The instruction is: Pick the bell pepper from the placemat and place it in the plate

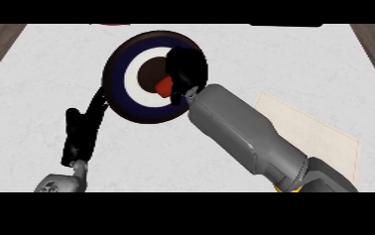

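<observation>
A round plate (121,83) with dark rim, blue ring, white ring and brown centre lies on the pale counter left of middle. My right hand (187,68) hangs over the plate's right half, fingers curled round a red bell pepper (162,86), of which only a small red part shows below the palm. The grey right forearm runs down to the lower right. A beige placemat (322,130) lies at the right, partly hidden by that forearm. My left hand (82,125) rests at the lower left beside the plate's edge, fingers straight and pointing up.
The counter's wooden edges show at the far left (9,35) and far right (365,35). A reddish object (113,24) peeks in at the top edge, behind the plate.
</observation>
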Controlling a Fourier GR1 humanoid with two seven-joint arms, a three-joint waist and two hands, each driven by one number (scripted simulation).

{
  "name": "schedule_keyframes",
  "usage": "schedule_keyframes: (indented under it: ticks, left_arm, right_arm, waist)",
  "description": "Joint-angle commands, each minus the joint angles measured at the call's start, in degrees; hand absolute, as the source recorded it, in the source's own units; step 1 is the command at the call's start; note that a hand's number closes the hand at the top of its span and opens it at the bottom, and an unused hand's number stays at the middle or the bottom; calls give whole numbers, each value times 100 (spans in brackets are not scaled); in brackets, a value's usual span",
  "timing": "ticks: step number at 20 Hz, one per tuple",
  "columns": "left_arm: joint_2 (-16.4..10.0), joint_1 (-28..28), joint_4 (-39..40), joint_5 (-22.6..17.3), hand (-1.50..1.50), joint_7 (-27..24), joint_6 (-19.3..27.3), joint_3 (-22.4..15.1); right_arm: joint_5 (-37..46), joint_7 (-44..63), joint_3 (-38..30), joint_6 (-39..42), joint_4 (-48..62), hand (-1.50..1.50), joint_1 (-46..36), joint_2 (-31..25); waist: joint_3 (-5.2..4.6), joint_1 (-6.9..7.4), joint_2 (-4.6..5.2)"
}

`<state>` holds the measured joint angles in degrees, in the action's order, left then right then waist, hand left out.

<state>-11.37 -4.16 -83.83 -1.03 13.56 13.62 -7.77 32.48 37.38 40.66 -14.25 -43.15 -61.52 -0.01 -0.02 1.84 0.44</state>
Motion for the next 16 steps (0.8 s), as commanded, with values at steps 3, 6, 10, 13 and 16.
schedule_keyframes:
  ticks: [3, 6, 10, 13, 16]
  left_arm:
    - [90, 117, -91, 53, 0, -23, 23, 7]
    - [75, 302, 120, 60, 0, -367, -70, -9]
    - [-43, 300, 87, -80, 0, -327, -171, 153]
    - [54, 181, 90, 33, 0, -164, -6, 124]
    - [-150, 54, -46, -114, 0, 29, -166, 361]
  right_arm:
    - [-323, -1404, -411, 292, -18, -150, 198, -55]
    - [-710, -2057, -675, -521, -266, -150, 355, -1]
    - [-1542, -2891, -1404, -1159, -1186, -150, 789, 0]
    - [-2044, -3488, -1956, -918, -1279, -150, 1069, 0]
    - [-2345, -3798, -2170, -544, -1464, -150, 1432, -68]
  waist:
    - [3, -124, -33]
    - [4, -29, -1]
    - [14, -92, -10]
    - [11, -163, -17]
    - [6, -163, -36]
